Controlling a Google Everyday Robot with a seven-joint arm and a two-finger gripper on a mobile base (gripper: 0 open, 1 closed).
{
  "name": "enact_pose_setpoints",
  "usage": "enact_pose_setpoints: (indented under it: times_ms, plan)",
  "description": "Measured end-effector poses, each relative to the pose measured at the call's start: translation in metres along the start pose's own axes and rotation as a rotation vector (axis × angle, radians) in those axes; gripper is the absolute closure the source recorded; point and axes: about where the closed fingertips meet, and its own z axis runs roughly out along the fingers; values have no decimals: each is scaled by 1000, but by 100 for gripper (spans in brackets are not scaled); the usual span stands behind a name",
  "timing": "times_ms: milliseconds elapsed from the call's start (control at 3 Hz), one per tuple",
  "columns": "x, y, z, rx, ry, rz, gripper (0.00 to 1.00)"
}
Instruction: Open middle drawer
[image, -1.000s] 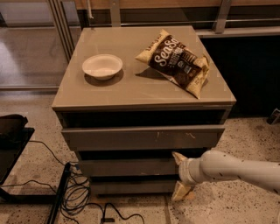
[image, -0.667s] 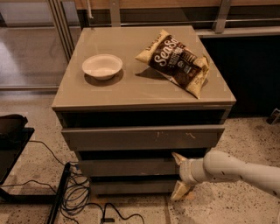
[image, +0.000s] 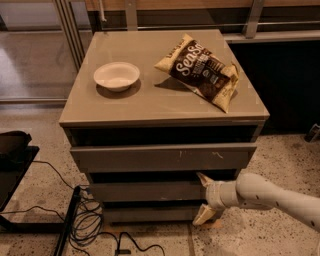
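Note:
The middle drawer (image: 145, 191) is a wide, plain grey-brown front, second of three in the cabinet, below the scratched top front (image: 160, 157) and above the lowest front (image: 145, 214). It looks level with the fronts around it. My gripper (image: 203, 199) is open at the drawer's right end. Its upper finger (image: 204, 179) sits at the drawer's top edge and its lower finger (image: 204, 215) below the drawer's bottom edge. The white arm (image: 270, 196) comes in from the lower right.
On the cabinet top (image: 150, 100) stand a white bowl (image: 116, 75) and a dark chip bag (image: 202, 71). Black cables (image: 85, 220) lie on the floor at the lower left. A dark object (image: 12, 145) stands at the left edge.
The gripper has shifted very slightly; the drawer fronts have not visibly moved.

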Motion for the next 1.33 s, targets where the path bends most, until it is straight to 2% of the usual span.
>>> enact_pose_setpoints:
  times_ms: [667,1333]
  plan:
    - [-1,-9,15,29,7,-25,0]
    - [13,-23,35,5,33,-13,0]
